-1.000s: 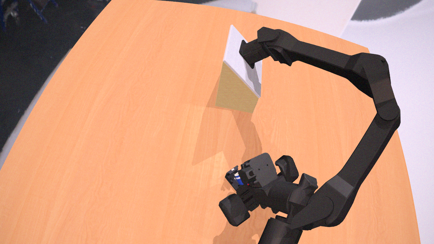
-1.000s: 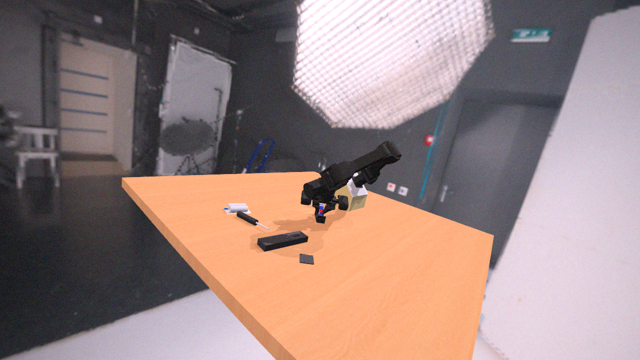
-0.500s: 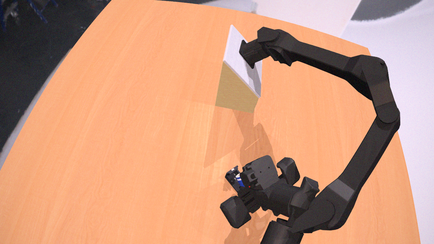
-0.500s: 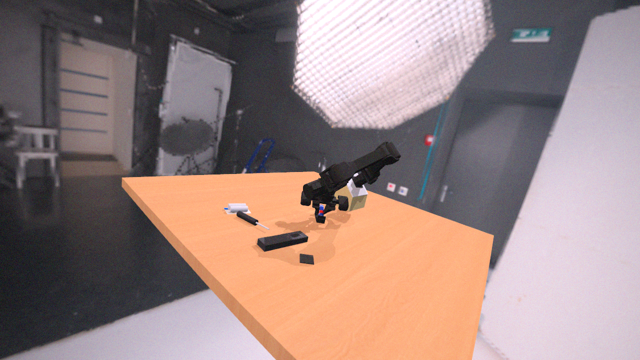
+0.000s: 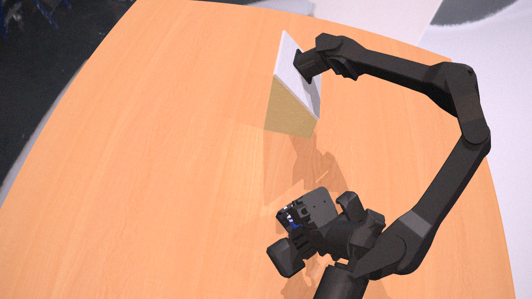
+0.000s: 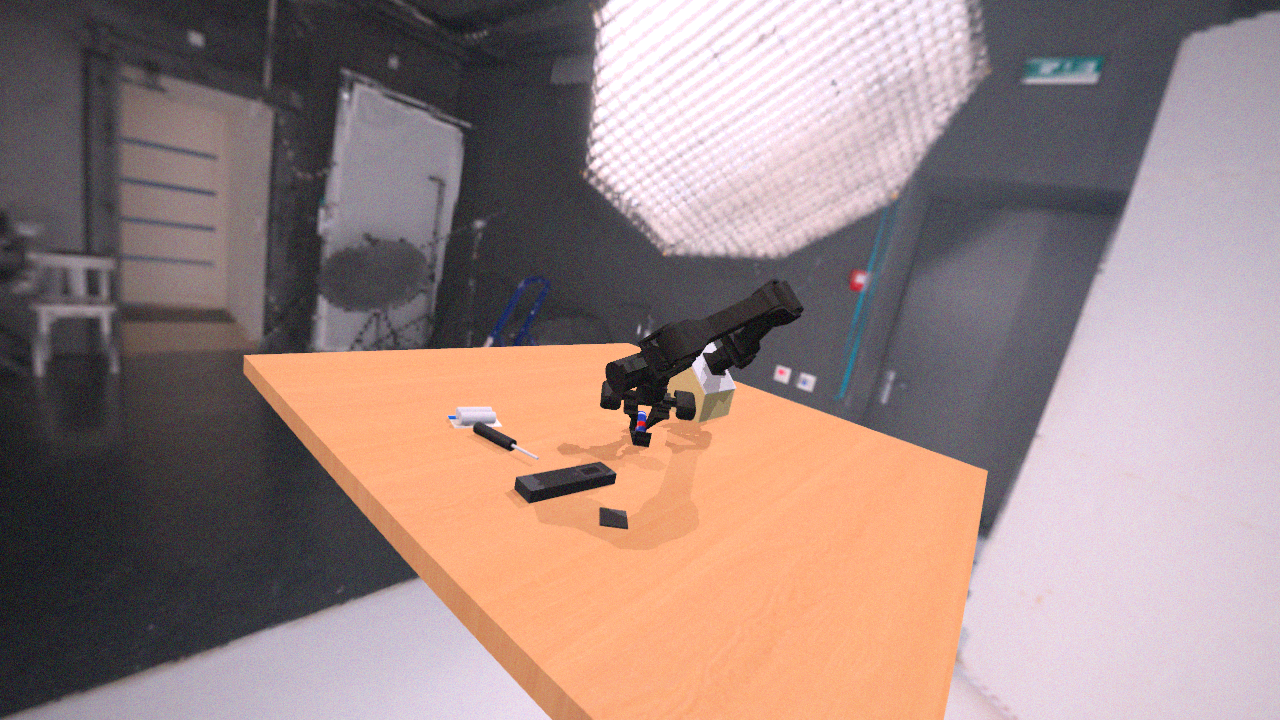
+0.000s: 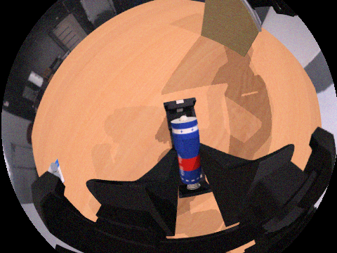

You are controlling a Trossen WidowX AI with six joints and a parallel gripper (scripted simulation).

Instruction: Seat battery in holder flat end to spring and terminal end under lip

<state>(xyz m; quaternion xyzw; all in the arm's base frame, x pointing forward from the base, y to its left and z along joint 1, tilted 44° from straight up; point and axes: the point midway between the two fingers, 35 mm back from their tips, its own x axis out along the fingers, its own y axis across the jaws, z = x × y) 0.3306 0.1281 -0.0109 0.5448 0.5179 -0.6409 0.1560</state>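
The blue battery (image 5: 294, 224) (image 6: 641, 422) (image 7: 187, 145) with a red band is between the fingers of my gripper (image 6: 643, 417) (image 7: 187, 149), which is shut on it. In the wrist view, its flat end is low at the coiled spring (image 7: 193, 186), and its terminal end is raised and tilted up. The black holder (image 6: 640, 439) (image 7: 180, 105) lies below and around the battery. The terminal end stands above the holder floor, short of the lip at the far end. The fingers hide the holder's sides. Whether the flat end presses on the spring is hard to tell.
A tan wedge block (image 5: 288, 107) (image 6: 716, 411) (image 7: 228, 26) with a white face bears the arm's base. In the exterior view, a black box (image 6: 565, 482), a small dark plate (image 6: 613, 518), a screwdriver (image 6: 494, 436) and white cylinders (image 6: 474, 415) lie on the table.
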